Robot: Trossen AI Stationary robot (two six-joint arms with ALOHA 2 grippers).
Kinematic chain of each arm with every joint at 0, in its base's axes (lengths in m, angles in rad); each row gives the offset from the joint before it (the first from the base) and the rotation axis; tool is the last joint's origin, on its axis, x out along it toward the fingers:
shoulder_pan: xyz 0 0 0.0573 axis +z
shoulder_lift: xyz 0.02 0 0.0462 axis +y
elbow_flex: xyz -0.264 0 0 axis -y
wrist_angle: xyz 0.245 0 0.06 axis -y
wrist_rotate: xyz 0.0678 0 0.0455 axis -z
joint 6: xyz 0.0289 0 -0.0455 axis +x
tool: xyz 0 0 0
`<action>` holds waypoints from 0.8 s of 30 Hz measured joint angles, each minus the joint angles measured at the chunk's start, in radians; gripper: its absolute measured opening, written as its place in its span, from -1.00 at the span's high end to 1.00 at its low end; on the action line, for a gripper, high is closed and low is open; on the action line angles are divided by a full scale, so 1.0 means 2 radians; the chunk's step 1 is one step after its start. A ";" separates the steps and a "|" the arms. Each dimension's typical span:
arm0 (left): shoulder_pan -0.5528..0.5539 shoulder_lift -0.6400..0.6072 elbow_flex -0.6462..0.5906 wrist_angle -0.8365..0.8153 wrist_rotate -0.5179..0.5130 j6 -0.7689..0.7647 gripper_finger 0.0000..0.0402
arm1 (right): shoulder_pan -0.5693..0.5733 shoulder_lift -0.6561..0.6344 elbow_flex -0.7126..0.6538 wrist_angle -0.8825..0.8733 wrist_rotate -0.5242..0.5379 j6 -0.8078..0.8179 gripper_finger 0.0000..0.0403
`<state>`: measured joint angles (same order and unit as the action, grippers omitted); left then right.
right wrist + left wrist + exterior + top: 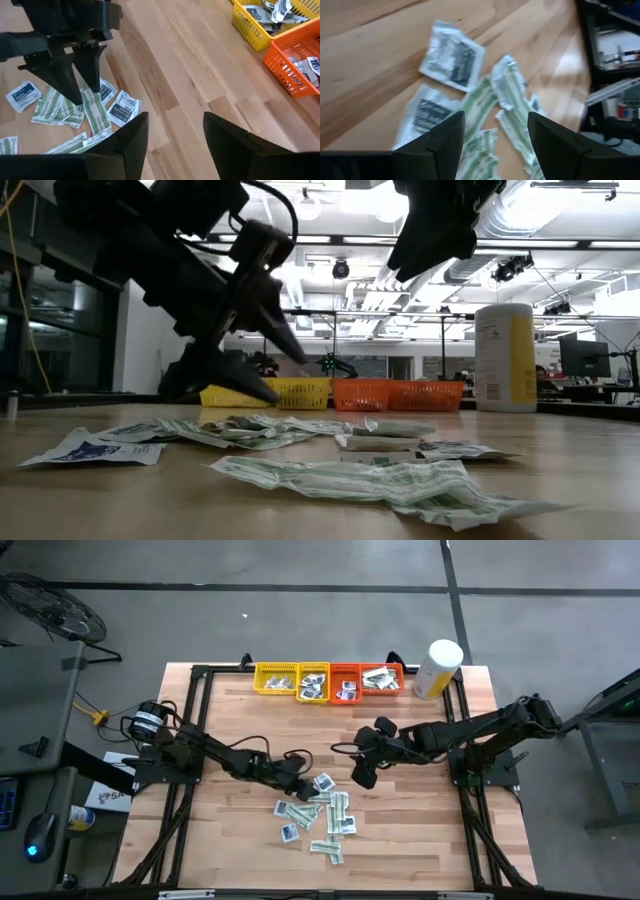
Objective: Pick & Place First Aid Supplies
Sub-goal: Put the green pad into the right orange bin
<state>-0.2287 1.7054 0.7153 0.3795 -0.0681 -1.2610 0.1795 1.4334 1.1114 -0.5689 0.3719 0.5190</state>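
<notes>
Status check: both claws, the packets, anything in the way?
Left claw open, low over packet pile. Right claw open, empty, hovering beside. Nothing blocking.

I see packets [318,820] scattered mid-table, left gripper [300,768] over their left edge, right gripper [364,774] above the table to their right, four trays [328,680] in a row along the far edge, canister [437,668] right of them

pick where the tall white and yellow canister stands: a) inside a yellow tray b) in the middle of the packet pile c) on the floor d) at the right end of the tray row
d, the canister stands upright on the table just past the rightmost orange tray, away from the packets.
</notes>
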 joint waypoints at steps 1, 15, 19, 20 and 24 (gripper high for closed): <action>0.000 0.000 0.001 -0.011 -0.001 0.000 -0.08 | 0.000 0.000 0.000 0.000 0.000 0.000 0.09; 0.000 0.000 0.006 -0.066 0.017 -0.004 -0.08 | 0.000 0.000 0.000 -0.007 0.000 -0.001 0.09; 0.000 0.000 0.006 -0.068 0.016 -0.004 -0.08 | 0.000 0.000 0.000 -0.007 0.000 0.001 0.09; 0.000 0.000 0.006 -0.068 0.017 -0.004 -0.08 | 0.000 0.000 0.000 -0.006 0.000 0.002 0.09; 0.000 0.000 0.006 -0.069 0.045 -0.015 -0.08 | 0.000 0.000 0.000 -0.006 0.000 0.004 0.09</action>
<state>-0.2291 1.7050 0.7269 0.2424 0.0219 -1.2902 0.1795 1.4334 1.1114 -0.5800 0.3721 0.5264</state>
